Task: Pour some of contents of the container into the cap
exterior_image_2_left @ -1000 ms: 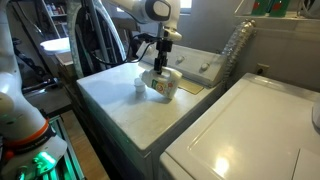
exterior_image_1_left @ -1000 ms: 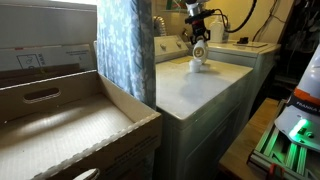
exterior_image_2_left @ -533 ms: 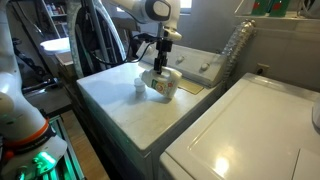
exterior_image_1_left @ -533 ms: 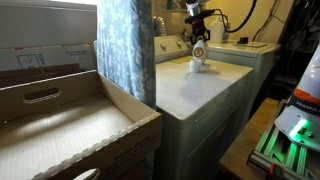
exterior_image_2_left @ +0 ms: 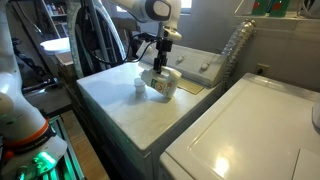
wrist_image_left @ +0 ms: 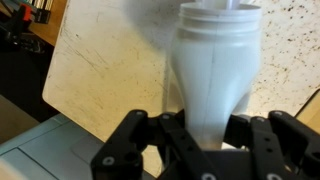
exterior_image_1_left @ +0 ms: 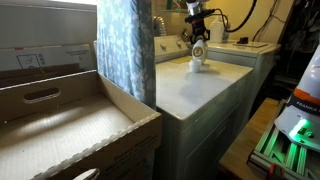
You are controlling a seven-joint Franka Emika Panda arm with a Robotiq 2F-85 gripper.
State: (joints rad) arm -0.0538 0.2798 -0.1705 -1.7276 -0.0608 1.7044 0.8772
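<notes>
The container (exterior_image_2_left: 162,86) is a small white bottle with a coloured label, held up in my gripper above the speckled white washer top (exterior_image_2_left: 115,105). It also shows in an exterior view (exterior_image_1_left: 198,64). In the wrist view the container (wrist_image_left: 215,70) fills the middle, its open neck pointing away from the camera. My gripper (exterior_image_2_left: 159,66) comes down from above, and its fingers (wrist_image_left: 205,135) grip a thin part of the bottle. The cap (exterior_image_2_left: 141,88), a small white cup, stands on the washer top close beside the container, apart from it.
A flexible silver hose (exterior_image_2_left: 234,48) leans at the back by the washer's control panel (exterior_image_2_left: 200,66). A second white appliance (exterior_image_2_left: 250,135) stands alongside. A patterned curtain (exterior_image_1_left: 125,45) and a large cardboard box (exterior_image_1_left: 60,120) are nearby.
</notes>
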